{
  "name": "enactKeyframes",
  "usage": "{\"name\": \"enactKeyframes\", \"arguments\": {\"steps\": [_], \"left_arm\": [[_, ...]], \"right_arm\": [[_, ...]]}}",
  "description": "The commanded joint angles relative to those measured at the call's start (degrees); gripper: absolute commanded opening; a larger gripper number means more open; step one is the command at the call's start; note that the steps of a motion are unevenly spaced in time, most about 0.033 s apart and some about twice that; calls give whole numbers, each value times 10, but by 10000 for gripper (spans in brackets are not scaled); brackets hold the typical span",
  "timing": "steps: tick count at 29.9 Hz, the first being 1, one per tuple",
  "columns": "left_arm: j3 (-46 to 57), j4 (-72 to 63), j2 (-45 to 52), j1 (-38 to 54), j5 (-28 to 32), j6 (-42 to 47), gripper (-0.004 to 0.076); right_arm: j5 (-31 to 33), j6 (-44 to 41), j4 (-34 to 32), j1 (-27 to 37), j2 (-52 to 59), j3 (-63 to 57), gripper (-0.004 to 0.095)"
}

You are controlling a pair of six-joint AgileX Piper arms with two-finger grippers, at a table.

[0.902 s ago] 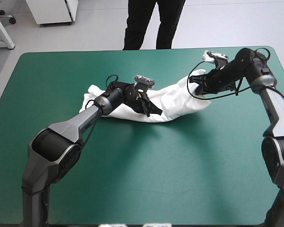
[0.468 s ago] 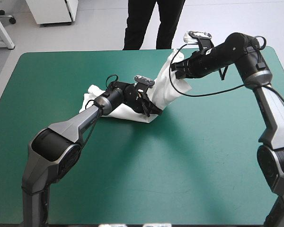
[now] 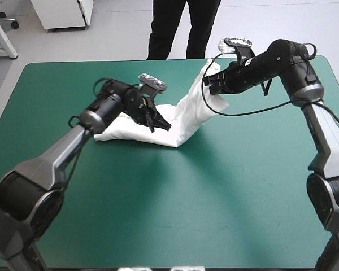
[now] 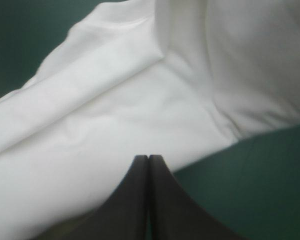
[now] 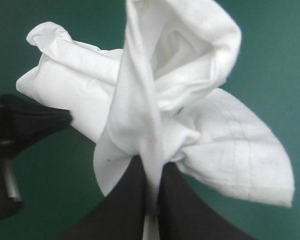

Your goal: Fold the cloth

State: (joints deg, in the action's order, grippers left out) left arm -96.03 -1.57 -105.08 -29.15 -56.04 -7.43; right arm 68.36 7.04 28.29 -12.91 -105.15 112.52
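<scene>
Now we see the white T-shirt (image 3: 152,134) partly lying on the teal-green counter (image 3: 214,197) and partly drawn up into the air. Its lower part rests as a flattish, layered wedge in the counter's far half, left of the middle. From the wedge's right end a band of cloth rises toward the far edge, up to the right claw (image 3: 210,82). That claw is clamped on the cloth. In its own wrist view we find a twisted ridge of fabric pinched between the two black fingers (image 5: 122,205), with loose folds and a hemmed flap hanging around them. It is held clear of the counter, near the far edge. The left claw (image 3: 161,124) sits over the wedge, its fingers pressed together into a single point with nothing between them. In its wrist view the tips stand above the cloth's edge, with white folds ahead of them and bare teal-green counter to one side. We cannot tell whether the tips touch the fabric.
</scene>
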Motion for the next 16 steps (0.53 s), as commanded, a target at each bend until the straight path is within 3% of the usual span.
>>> {"name": "enactKeyframes", "arguments": {"steps": [1, 8, 16], "left_arm": [[-13, 9, 101, 17, -60, 5, -9], [83, 10, 279, 34, -134, 16, -9], [201, 8, 507, 34, -162, 41, -9]], "right_arm": [[-25, 3, 22, -1, 33, 21, -17], [-66, 17, 22, -51, 22, 21, -17], [-158, 33, 45, -130, -36, 23, -17]]}}
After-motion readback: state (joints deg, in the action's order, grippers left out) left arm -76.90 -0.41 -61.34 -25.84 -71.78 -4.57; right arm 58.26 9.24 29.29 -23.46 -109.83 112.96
